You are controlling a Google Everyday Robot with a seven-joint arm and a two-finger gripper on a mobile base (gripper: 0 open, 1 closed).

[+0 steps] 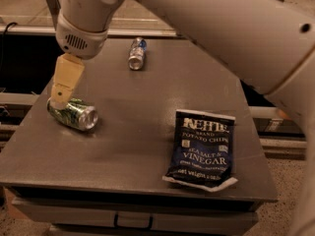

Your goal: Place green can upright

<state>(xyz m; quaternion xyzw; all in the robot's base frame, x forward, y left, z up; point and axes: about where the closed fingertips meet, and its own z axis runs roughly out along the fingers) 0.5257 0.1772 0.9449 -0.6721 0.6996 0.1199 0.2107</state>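
Note:
The green can (75,113), green and white streaked with a silver end facing right, lies on its side on the left part of the grey table (138,136). My gripper (60,100) hangs from the white arm at the upper left. Its cream fingers (66,78) point down above the can's left end. Whether they touch the can I cannot tell.
A silver-and-blue can (137,53) lies on its side at the table's back middle. A dark blue bag of salt and vinegar chips (202,149) lies flat at the front right. The table's left edge runs just beside the green can.

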